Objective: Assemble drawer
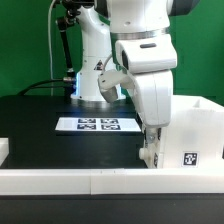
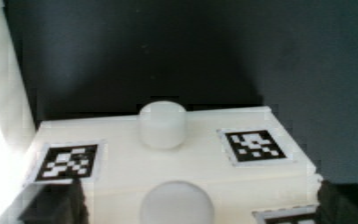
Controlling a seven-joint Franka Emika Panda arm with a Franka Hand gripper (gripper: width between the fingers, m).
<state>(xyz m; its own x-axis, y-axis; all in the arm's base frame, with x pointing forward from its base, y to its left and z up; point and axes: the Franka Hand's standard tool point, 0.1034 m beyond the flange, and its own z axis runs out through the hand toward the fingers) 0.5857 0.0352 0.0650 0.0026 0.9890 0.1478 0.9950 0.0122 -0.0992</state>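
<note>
White housing (image 1: 190, 135) sits under the tool (image 1: 150, 150), grip unclear, marker board (image 1: 97, 125) behind.

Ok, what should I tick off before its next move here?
1. Gripper down at the housing: ok.
2. Fingers on either side of the housing's tagged face: ok.
3. Fingers clamped on it: cannot tell.
4. Both tags unobstructed in the wrist view: ok.
5. Trays located: cannot tell.
6. Marker board apart from the arm: ok.
</note>
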